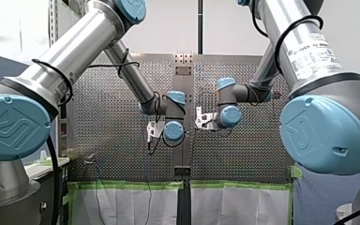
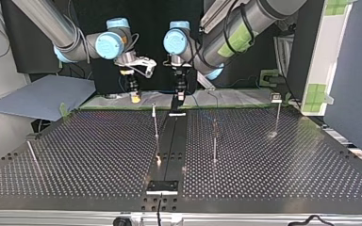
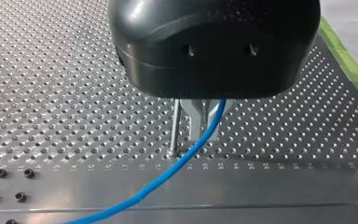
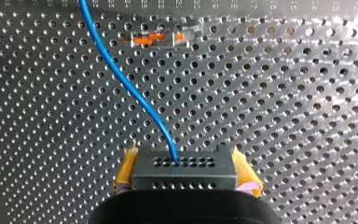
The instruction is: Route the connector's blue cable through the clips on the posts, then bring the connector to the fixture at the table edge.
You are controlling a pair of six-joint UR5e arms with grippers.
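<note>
The perforated metal surface (image 2: pixel 264 160) is wide and grey, with a smooth dark strip (image 2: pixel 172 141) along its middle. Thin metal posts (image 2: pixel 156 123) stand upright on it, well apart from each other. A black plate (image 2: pixel 161 187) sits at the middle of the top view's near edge.

My right claw (image 4: pixel 186 173) presses its yellow pads (image 4: pixel 127 173) on both sides of the dark grey connector block (image 4: pixel 168 177) and holds it above the surface. The thin blue cable (image 4: pixel 121 79) leaves the block and passes beside a small clear part with orange marks (image 4: pixel 158 38).

My left claw (image 3: pixel 203 133), black, hangs just beside one post, and the cable comes down from it. It is closed.

Green tape (image 1: pixel 126 185) borders the edge on the arms' side, above white sheets (image 1: pixel 136 206). A blue-grey sheet (image 2: pixel 37 96) lies at the top view's far left. A white board with green squares (image 2: pixel 325 52) stands at its far right.
</note>
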